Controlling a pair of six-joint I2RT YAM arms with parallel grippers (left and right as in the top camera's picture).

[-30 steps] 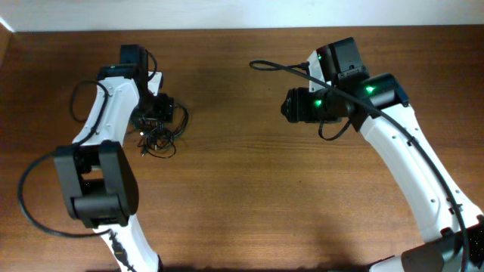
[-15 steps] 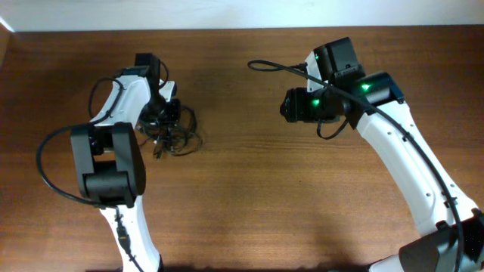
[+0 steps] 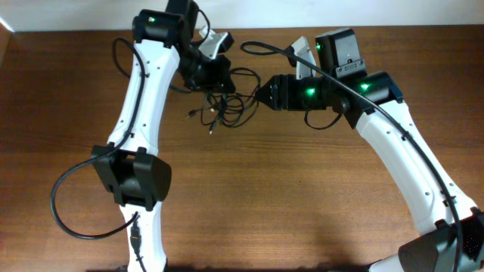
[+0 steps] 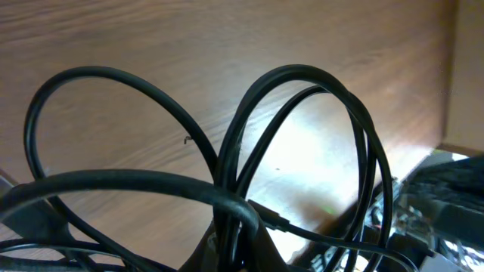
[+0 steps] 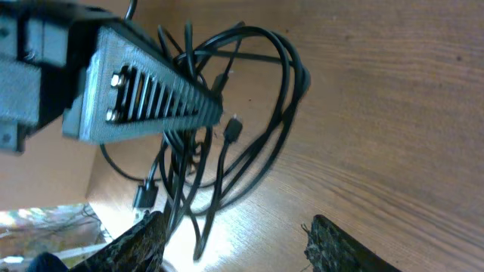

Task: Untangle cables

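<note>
Clearly, the left tool grips the bunched cables, loops trailing from it, while the right tool gapes wide just beside them.

One wooden bench carries everything. Two white-and-black arms work over it, the left arm and the right arm, and each ends in one tool, so there are two tools: the left tool and the right tool. There is one tangled bunch of thin black cables; how many separate cords make it up cannot be told. At least three small plug ends show in the right wrist view, and two stick out at the bunch's near left side in the overhead view
</note>
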